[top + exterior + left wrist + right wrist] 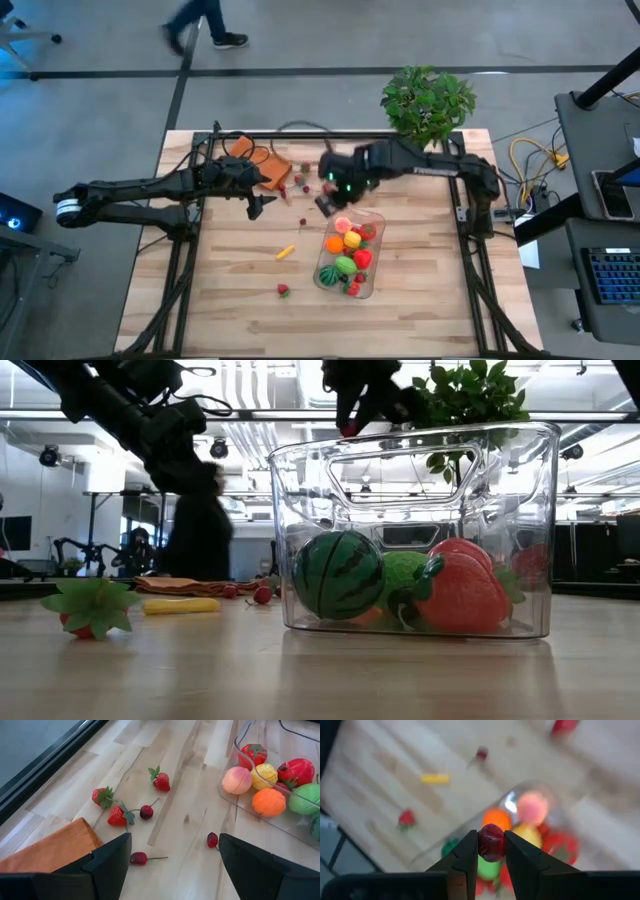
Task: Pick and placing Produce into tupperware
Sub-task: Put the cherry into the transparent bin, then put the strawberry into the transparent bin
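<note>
Right gripper (491,851): pinching a dark red cherry (491,841), raised over the tub (372,283)'s far end
Tub: right of tabletop centre, well clear of every edge, half full of produce
Left gripper (172,857): spread, empty, above loose strawberries (161,780) near the far edge beside the orange pad (47,847)
Bare wood along the near edge

One clear tupperware (372,288) is seen on the table, with about eleven pieces of produce (350,252) counted inside. Three strawberries (161,781) and three cherries (146,812) are counted at its 11 o'clock. One yellow piece (286,252) and one more strawberry (284,290) are counted at 9 o'clock. One orange pad (262,166) and one potted plant (428,100) are shown.
</note>
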Action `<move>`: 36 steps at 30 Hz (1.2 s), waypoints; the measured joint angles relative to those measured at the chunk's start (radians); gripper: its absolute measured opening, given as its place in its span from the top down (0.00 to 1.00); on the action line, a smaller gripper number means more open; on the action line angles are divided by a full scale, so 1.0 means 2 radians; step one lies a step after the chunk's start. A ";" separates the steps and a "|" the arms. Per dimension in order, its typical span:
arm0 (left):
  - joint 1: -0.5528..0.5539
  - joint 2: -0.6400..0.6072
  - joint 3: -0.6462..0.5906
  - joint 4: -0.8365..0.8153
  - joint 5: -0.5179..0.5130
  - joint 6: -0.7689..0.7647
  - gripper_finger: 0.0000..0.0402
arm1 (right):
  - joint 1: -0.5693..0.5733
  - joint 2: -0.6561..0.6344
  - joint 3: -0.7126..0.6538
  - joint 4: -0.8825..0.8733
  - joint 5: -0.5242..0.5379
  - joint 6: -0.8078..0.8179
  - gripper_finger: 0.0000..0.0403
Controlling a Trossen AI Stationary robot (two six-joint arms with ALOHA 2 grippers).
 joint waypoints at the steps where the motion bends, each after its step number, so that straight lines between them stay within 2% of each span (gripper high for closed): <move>1: 0.000 0.000 0.000 0.000 0.000 0.000 0.29 | 0.012 0.001 -0.003 -0.001 -0.004 0.010 0.80; 8: 0.000 0.003 -0.001 0.008 0.001 0.002 0.29 | 0.070 0.043 -0.008 -0.008 -0.004 0.053 0.73; 14: 0.000 0.014 0.000 0.008 0.010 -0.001 0.29 | 0.077 0.056 -0.009 -0.011 0.011 0.086 0.54; 17: 0.000 0.026 0.001 0.008 0.021 -0.001 0.29 | 0.079 0.051 -0.009 -0.016 0.052 0.111 0.43; 23: 0.000 0.049 0.001 0.025 0.037 0.003 0.29 | 0.078 0.014 0.014 -0.028 0.177 0.137 0.28; 28: 0.000 0.076 0.000 0.082 0.048 0.057 0.29 | 0.073 -0.019 0.026 -0.038 0.256 0.157 0.23; 36: 0.000 0.186 0.002 0.255 0.063 0.157 0.29 | 0.064 -0.052 0.030 -0.047 0.291 0.160 0.26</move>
